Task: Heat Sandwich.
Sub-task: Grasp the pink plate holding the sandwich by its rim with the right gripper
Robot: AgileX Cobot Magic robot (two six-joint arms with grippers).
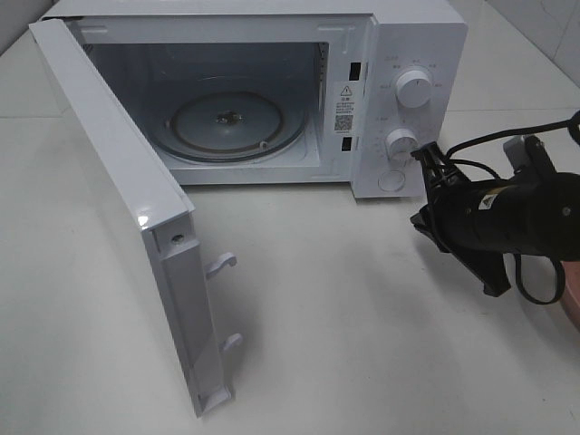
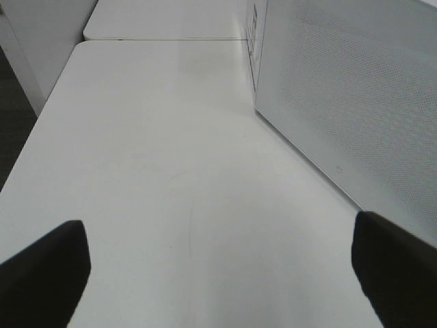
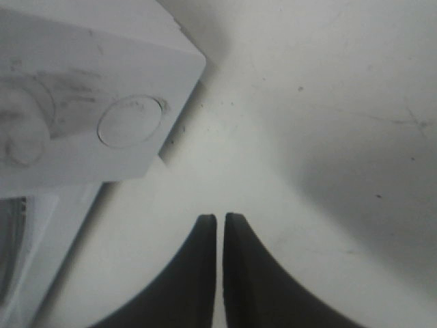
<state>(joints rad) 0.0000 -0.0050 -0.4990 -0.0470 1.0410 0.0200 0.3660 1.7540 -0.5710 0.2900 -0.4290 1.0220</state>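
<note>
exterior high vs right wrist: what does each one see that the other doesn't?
Only exterior high: the swung-open white door, the round glass turntable lying bare in the cavity, and the upper white dial.

Only right wrist: a close look at the right gripper, whose black fingers nearly touch with nothing between them.

Both: the white microwave, namely its lower front corner with the round white button; the white table; and the right gripper near that button.
</note>
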